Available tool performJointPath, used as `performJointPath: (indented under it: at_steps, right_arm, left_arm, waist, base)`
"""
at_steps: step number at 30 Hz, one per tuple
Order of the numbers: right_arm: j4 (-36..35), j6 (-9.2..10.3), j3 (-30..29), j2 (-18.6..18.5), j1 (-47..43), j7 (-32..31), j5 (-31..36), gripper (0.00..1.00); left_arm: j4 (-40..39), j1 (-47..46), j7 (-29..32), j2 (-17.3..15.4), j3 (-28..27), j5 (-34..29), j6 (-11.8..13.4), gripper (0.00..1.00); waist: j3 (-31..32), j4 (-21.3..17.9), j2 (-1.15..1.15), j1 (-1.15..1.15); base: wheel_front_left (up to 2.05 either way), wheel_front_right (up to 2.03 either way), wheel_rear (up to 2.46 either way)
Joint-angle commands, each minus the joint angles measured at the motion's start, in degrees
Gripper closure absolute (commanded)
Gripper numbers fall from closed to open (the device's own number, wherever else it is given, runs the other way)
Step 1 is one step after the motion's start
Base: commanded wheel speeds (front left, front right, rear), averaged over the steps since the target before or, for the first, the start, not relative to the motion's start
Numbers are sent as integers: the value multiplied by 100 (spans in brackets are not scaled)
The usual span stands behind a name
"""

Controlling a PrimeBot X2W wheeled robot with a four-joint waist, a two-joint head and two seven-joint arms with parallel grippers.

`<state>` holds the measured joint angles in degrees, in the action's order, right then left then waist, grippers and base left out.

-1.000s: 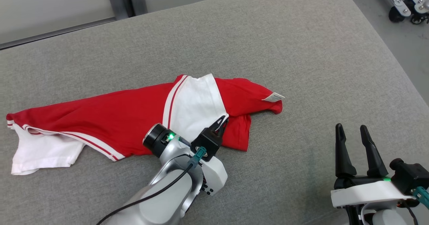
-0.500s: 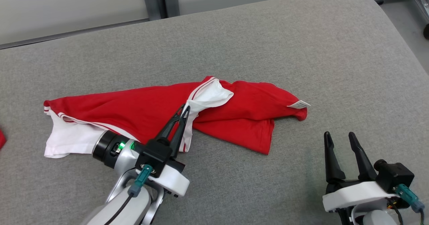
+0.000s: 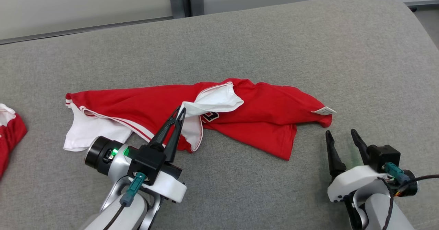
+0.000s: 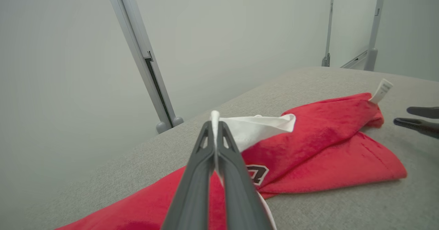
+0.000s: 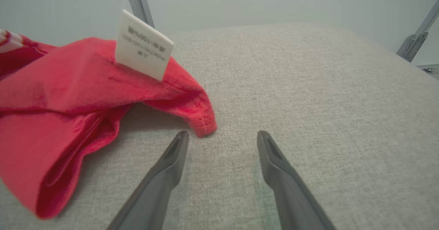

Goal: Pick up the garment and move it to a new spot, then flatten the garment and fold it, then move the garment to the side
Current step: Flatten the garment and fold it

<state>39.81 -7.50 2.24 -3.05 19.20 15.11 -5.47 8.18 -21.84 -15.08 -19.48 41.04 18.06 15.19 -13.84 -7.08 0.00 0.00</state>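
The red-and-white garment [image 3: 260,110] is lying crumpled on the grey cushion [image 3: 274,34], but its white flap [image 3: 216,101] is rising, peeled back since a second ago. My left gripper [image 3: 179,112] is pinching that flap; my right gripper [image 3: 341,135] is lowering, fingers spread, toward the tagged corner [image 3: 326,121]. Probably only one layer is lifting.

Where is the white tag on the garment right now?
In the head view, the white tag sticks out at the right end of the red garment, just ahead of the open right gripper and slightly to its left.
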Motion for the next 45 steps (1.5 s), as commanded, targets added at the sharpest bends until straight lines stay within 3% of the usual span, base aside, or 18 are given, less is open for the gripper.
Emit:
performJointPath:
  at_steps: [1, 6, 7, 11, 12, 13, 14, 20, 25, 29, 34, 39, 42, 45]
  right_arm:
    - [86, 2, -16, -10, 158, 4, 9, 0]
    - [318, 2, -42, -6, 352, 5, 41, 0]
    - [355, 2, -47, -7, 394, 4, 56, 4]
    - [421, 2, -84, -7, 489, 4, 99, 63]
    - [428, 2, -84, -8, 502, 4, 117, 71]
    - [437, 2, -87, -15, 529, 4, 132, 89]
    - [448, 2, -97, -28, 559, 4, 146, 100]
    - [173, 2, -315, -179, 666, 5, 358, 100]
    - [-383, 3, -313, -517, 973, 4, 575, 100]
    - [-634, 3, -55, -960, 1667, 5, 762, 100]
    - [-391, 3, 549, -1653, 2983, 4, 850, 100]
    - [69, 4, 1137, -2112, 4633, 5, 774, 100]
    - [417, 4, 1413, -2142, 5555, 5, 775, 100]
    - [542, 5, 1463, -2117, 6072, 5, 836, 100]
  left_arm:
    - [7, -120, -12, -36, -31, -40, -19, 100]
    - [6, -199, -12, -48, -59, -75, -32, 100]
    - [0, -226, -12, -56, -75, -83, -28, 100]
    - [4, -259, -12, -93, -117, -94, -11, 100]
    - [1, -274, -12, -102, -130, -95, -1, 100]
    - [-3, -297, -12, -113, -151, -94, 9, 100]
    - [-4, -318, -12, -129, -170, -96, 21, 100]
    - [-96, -489, -12, -334, -384, -127, 70, 100]
    - [-294, -1201, 95, -825, -618, -401, -66, 100]
    - [-507, -2187, 375, -1272, -806, -689, -332, 100]
    - [-208, -3835, 541, -1547, -901, -1026, -930, 100]
    - [858, -5636, 257, -1219, -834, -1365, -1356, 100]
    - [1687, -6650, 75, -1003, -746, -1689, -1402, 100]
    - [2138, -7321, 9, -986, -587, -2141, -1279, 100]
  waist:
    - [-37, 49, 0, 0]
    - [-126, 143, 0, 0]
    - [-148, 161, 0, 0]
    - [-237, 218, 0, 0]
    - [-255, 226, 0, 0]
    - [-279, 235, 0, 0]
    - [-298, 240, 0, 0]
    - [-367, 267, 0, 0]
    - [-432, 246, 0, 0]
    - [-575, 190, 0, 0]
    - [-959, 158, 0, 0]
    - [-1409, 125, 0, 0]
    - [-1550, 33, 0, 0]
    - [-1577, -43, 0, 0]
  base:
    - [0, 0, 0]
    - [0, 0, 0]
    - [0, 0, 0]
    - [0, 0, 0]
    - [0, 0, 0]
    - [0, 0, 0]
    - [0, 0, 0]
    - [0, 0, 0]
    - [0, 0, 0]
    - [0, 0, 0]
    - [0, 0, 0]
    - [0, 0, 0]
    - [0, 0, 0]
    - [0, 0, 0]
